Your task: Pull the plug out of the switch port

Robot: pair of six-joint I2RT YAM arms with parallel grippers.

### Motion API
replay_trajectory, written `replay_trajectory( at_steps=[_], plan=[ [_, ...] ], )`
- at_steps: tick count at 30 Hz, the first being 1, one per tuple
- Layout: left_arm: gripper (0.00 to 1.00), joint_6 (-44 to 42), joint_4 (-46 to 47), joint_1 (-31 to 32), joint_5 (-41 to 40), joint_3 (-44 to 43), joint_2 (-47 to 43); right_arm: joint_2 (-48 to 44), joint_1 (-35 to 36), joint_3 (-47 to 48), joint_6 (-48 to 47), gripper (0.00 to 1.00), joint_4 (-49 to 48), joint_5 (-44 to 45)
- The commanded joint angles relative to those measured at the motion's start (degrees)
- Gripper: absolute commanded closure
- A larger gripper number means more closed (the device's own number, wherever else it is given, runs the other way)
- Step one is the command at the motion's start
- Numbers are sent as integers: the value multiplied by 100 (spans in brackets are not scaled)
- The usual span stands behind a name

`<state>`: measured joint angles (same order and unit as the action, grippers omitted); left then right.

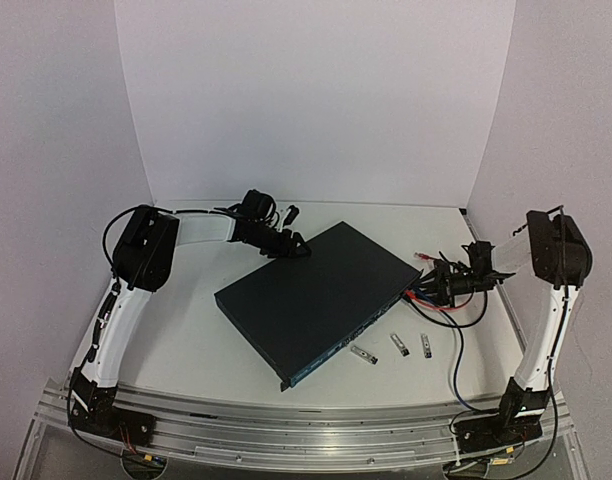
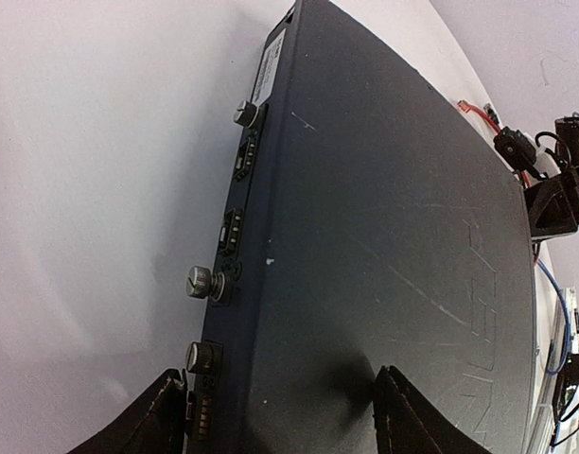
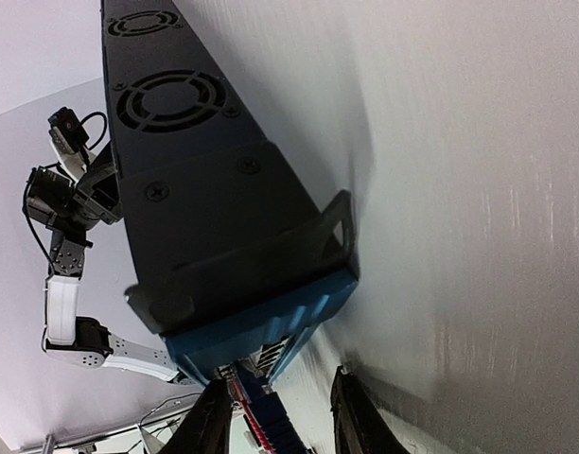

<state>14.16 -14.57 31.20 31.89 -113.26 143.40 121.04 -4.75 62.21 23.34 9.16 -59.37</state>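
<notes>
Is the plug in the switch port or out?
In. The right wrist view shows the blue plug seated in the socket row of the switch, between the open fingers of the right hand.

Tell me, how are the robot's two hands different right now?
The left gripper sits at the switch's back edge, by silver knobs; the right gripper is at its blue socket face. The left gripper's fingers straddle only the switch's edge; the right gripper's fingers flank a blue plug. Both are black, two-fingered, with fingers apart.
</notes>
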Motion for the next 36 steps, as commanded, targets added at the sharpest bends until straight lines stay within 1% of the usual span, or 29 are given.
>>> replay_trajectory(
  at_steps=[1, 10, 16, 19, 23, 24, 27, 36],
  plan=[
    [34, -27, -653, 88, -360, 6, 434, 170, 93, 182, 13, 67, 43, 164],
    [34, -18, -687, 105, -368, -44, 474, 175, 113, 205, 165, 71, -141, 18],
    [34, -3, -710, 114, -372, -92, 495, 157, 132, 189, 327, 79, -301, -65],
    [34, 14, -713, 114, -388, -96, 503, 124, 132, 158, 442, 85, -435, -133],
    [34, 36, -712, 114, -440, -91, 508, 110, 132, 100, 521, 99, -532, -149],
    [35, 42, -712, 114, -458, -91, 516, 130, 132, 98, 519, 100, -538, -182],
    [35, 58, -716, 117, -536, -92, 525, 213, 122, 36, 645, 100, -523, -44],
    [35, 87, -787, 115, -733, -103, 568, 233, 11, -214, 539, 100, -477, 101]
  ],
)
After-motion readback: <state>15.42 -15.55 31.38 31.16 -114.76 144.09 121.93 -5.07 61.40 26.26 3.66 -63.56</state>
